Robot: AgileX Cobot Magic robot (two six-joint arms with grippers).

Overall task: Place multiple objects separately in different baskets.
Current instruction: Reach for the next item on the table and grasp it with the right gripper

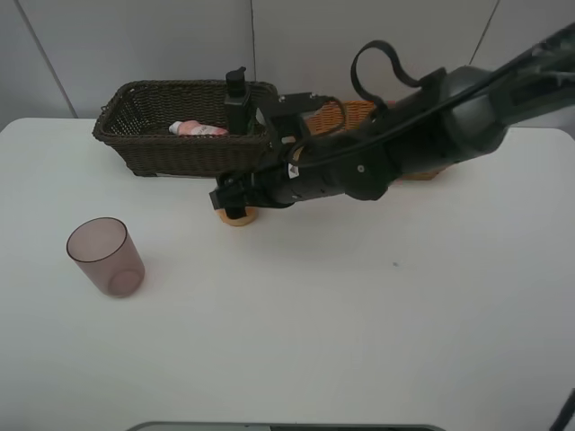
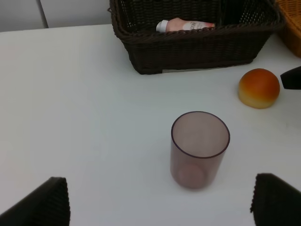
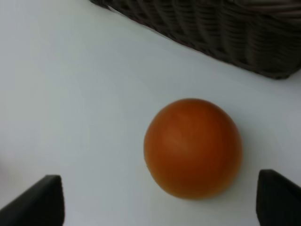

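An orange-brown bread bun lies on the white table just in front of the dark brown basket. My right gripper is open and low over the bun, a finger on each side. A slim pink bottle lies in the dark basket and a black rectangular bottle stands at its right end. A mauve cup stands upright ahead of my open, empty left gripper. The tangerine and green citrus are out of view.
The light orange-tan basket stands right of the dark one, mostly hidden behind my right arm, which reaches across the middle. The table's front edge is near the bottom of the high view.
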